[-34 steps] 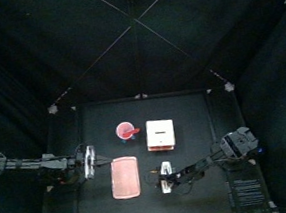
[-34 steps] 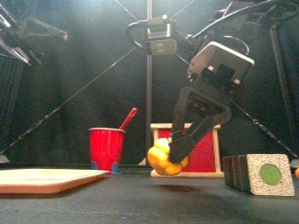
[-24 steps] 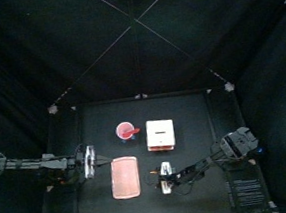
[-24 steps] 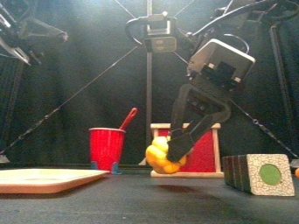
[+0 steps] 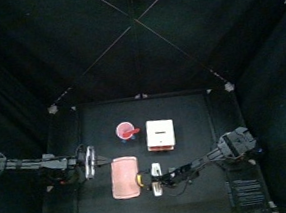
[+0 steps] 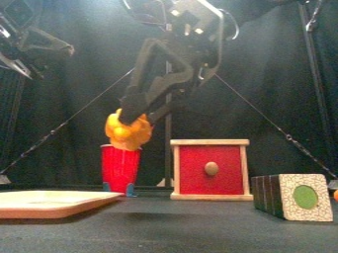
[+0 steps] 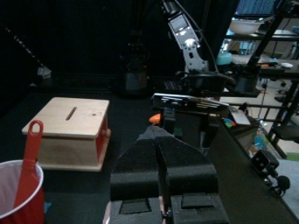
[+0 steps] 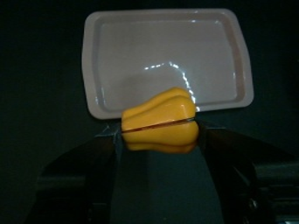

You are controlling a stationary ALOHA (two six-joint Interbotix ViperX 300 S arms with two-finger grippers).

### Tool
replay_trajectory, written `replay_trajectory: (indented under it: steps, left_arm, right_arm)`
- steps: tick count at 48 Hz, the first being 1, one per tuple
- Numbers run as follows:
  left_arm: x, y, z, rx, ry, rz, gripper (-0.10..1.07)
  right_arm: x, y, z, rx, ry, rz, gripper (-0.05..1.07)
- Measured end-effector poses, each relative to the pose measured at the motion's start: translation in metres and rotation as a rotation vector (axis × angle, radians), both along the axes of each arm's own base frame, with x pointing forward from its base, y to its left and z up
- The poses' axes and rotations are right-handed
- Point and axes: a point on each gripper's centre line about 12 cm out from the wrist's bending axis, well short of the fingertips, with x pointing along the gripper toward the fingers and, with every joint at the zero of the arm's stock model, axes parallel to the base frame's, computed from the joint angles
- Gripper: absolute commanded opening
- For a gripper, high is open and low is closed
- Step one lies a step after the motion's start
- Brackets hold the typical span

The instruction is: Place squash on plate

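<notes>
The squash [image 8: 163, 118] is a small yellow piece held in my right gripper [image 8: 163, 133], which is shut on it. In the front view the squash [image 6: 128, 128] hangs high above the table, in the right gripper [image 6: 133, 117]. The plate [image 5: 124, 178] is a flat salmon-pink tray at the front left; in the front view it [image 6: 46, 202] lies low at the left. From above, the squash [image 5: 153, 171] is just right of the plate's right edge. The plate [image 8: 163, 52] is bare. My left gripper [image 7: 162, 144] [image 5: 98, 163] is shut and empty, left of the plate.
A red cup [image 6: 121, 166] with a spoon stands behind the plate. A cream box with a red front [image 6: 209, 169] stands mid-table. A block with a green dot [image 6: 297, 196] and a small orange piece [image 6: 335, 195] are at the front right.
My right gripper has risen and moved left with the squash, from the table's middle toward the plate. The left arm has not moved.
</notes>
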Motion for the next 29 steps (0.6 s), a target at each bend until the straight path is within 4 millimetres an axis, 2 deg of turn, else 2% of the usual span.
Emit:
replay_trajectory:
  steps: [9,17,29]
  left_arm:
    - [0.000,0.001,-0.002,-0.027,0.020,0.010,-0.02]
    - [0.000,0.001,-0.002,-0.030,0.014,0.012,-0.02]
    - [0.000,0.001,-0.001,-0.030,0.012,0.012,-0.02]
  right_arm:
    - [0.024,-0.013,0.001,0.026,-0.036,-0.026,0.73]
    - [0.044,-0.015,-0.001,0.090,-0.076,-0.021,0.73]
    - [0.057,-0.025,-0.022,0.141,-0.075,-0.028,0.73]
